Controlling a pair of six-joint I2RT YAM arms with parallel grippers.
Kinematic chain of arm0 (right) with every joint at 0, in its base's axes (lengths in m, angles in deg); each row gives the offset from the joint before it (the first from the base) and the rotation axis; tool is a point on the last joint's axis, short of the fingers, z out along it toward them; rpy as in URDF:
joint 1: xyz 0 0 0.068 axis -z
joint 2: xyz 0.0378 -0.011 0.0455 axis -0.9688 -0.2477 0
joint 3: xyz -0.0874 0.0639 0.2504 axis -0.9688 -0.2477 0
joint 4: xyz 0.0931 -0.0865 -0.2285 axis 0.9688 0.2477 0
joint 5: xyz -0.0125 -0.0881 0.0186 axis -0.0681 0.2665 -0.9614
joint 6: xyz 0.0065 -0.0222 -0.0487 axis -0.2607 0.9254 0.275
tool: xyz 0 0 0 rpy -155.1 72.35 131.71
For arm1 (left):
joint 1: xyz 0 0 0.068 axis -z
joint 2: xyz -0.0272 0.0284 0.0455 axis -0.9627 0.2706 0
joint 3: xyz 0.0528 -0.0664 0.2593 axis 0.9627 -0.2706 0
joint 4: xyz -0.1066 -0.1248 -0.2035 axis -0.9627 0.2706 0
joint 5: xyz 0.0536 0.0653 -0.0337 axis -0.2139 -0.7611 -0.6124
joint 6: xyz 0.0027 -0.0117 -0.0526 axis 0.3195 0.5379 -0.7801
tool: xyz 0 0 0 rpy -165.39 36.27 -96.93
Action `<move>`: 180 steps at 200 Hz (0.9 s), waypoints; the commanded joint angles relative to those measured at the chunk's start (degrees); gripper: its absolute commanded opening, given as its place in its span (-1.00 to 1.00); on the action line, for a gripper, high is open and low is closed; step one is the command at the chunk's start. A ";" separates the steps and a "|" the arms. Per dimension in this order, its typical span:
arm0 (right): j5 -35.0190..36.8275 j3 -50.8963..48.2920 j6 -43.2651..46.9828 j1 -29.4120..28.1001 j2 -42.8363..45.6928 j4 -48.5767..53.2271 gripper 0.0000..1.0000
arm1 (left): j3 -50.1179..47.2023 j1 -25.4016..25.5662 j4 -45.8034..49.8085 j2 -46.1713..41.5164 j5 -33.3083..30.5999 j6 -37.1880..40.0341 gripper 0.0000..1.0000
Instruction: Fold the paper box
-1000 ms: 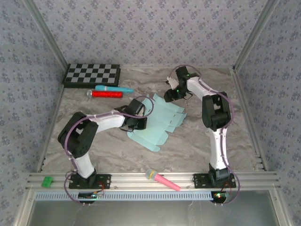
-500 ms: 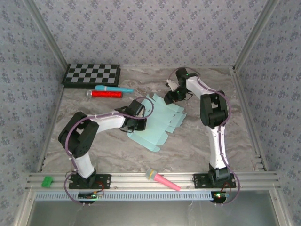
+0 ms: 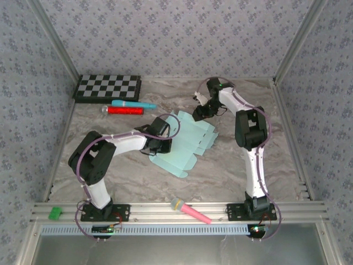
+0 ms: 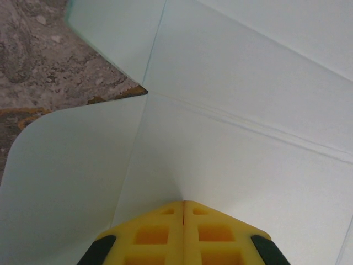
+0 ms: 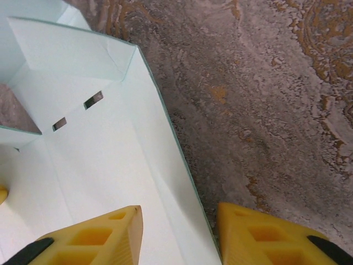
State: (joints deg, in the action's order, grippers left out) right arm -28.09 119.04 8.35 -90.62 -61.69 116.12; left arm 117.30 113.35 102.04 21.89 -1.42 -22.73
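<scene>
The paper box (image 3: 190, 138) lies as a flat pale aqua sheet with flaps mid-table. My left gripper (image 3: 160, 145) rests on its left part; in the left wrist view the yellow fingers are shut, tips (image 4: 183, 202) pressed down on the sheet (image 4: 248, 110), with nothing between them. My right gripper (image 3: 199, 114) is at the sheet's far right edge. In the right wrist view it stands open (image 5: 179, 212), with the raised edge of the card (image 5: 94, 143) running between the two fingers, one over the card and one over the marble.
A checkerboard (image 3: 107, 88) sits at the back left, with a teal pen (image 3: 133, 104) and a red cylinder (image 3: 124, 110) just in front of it. A pink toy microphone (image 3: 190, 211) and a green block (image 3: 55, 212) lie at the near rail.
My right gripper has shifted slightly at the sheet's far edge and its jaws have narrowed. The left arm and the sheet have stayed put.
</scene>
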 commanded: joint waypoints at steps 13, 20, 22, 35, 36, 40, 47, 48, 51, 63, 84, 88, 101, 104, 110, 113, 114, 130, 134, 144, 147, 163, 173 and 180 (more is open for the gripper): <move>-1.95 1.48 2.46 0.02 0.58 3.91 -0.31 | -0.34 0.33 1.85 0.90 -1.91 0.01 -1.00; -1.96 1.56 2.83 -0.04 0.79 4.06 -0.34 | -0.33 0.44 1.94 0.90 -1.88 0.01 -1.00; -1.99 1.57 2.94 -0.02 0.85 4.07 -0.34 | -0.33 0.36 1.95 0.90 -1.96 0.01 -1.00; -1.99 1.79 3.53 0.00 0.96 4.55 -0.36 | -0.33 0.35 1.95 0.90 -2.06 0.01 -1.00; -1.92 1.81 3.61 0.01 0.96 4.58 -0.36 | -0.33 0.38 1.95 0.90 -2.08 0.01 -1.00; -1.94 1.96 3.77 -0.14 0.99 4.93 -0.37 | -0.28 0.36 1.95 0.90 -2.10 0.01 -1.00; -1.70 2.10 4.17 -0.18 1.01 5.30 -0.38 | -0.30 0.36 2.01 0.90 -2.06 0.01 -1.00; -1.69 2.10 4.19 -0.21 1.03 5.35 -0.38 | -0.32 0.43 2.03 0.90 -2.08 0.01 -1.00; -1.61 2.10 4.32 -0.23 1.04 5.39 -0.38 | -0.26 0.34 2.04 0.90 -2.10 0.01 -1.00; -1.18 2.11 4.94 -0.25 1.17 5.75 -0.40 | -0.33 0.34 1.95 0.90 -2.18 0.01 -1.00; -0.26 2.12 5.76 -0.57 1.32 6.04 -0.42 | -0.33 0.40 2.03 0.98 -2.31 0.01 -1.00; -0.06 2.14 5.85 -0.67 1.34 6.09 -0.44 | -0.33 0.38 2.00 0.99 -2.29 0.01 -1.00; 0.86 2.10 6.55 -0.90 1.39 5.96 -0.46 | -0.33 0.40 2.00 0.99 -2.36 0.03 -1.00; 1.12 2.16 6.69 -0.93 1.48 6.00 -0.46 | -0.33 0.34 2.04 0.99 -2.34 0.06 -1.00; 1.56 2.11 6.97 -1.04 1.48 6.01 -0.47 | -0.33 0.41 2.00 0.99 -2.36 -0.08 -1.00; 1.80 2.04 7.13 -1.12 1.51 5.90 -0.49 | -0.33 0.34 2.04 0.99 -2.36 -0.04 -1.00; 1.86 2.07 7.16 -1.17 1.54 5.91 -0.49 | -0.33 0.38 2.00 0.99 -2.36 -0.06 -1.00; 2.74 1.79 8.00 -1.53 1.74 5.48 -0.54 | -0.33 0.39 2.03 0.90 -2.45 -0.08 -1.00; 2.91 1.71 8.09 -1.64 1.82 5.40 -0.56 | -0.33 0.41 2.00 0.90 -2.45 -0.15 -1.00; 3.51 1.57 8.62 -1.84 2.16 4.97 -0.64 | -0.33 0.41 2.04 0.89 -2.45 -0.17 -1.00; 3.64 1.50 8.67 -1.83 2.24 4.85 -0.65 | -0.33 0.39 2.04 0.90 -2.45 -0.17 -1.00; 4.87 1.06 9.10 -2.17 3.16 3.69 -0.73 | -0.33 0.41 2.03 0.73 -2.44 -0.17 -1.00; 5.57 0.41 9.81 -2.26 4.03 2.72 -0.78 | -0.35 0.42 2.13 0.55 -2.47 -0.17 -1.00; 6.42 -0.26 10.08 -2.34 4.85 1.69 -0.83 | -0.37 0.37 2.13 0.38 -2.51 -0.13 -1.00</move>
State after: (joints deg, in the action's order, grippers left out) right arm -23.98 119.78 16.43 -92.17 -61.14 118.66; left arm 117.30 113.43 102.06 21.89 -1.88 -22.73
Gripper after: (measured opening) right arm 0.115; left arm 0.054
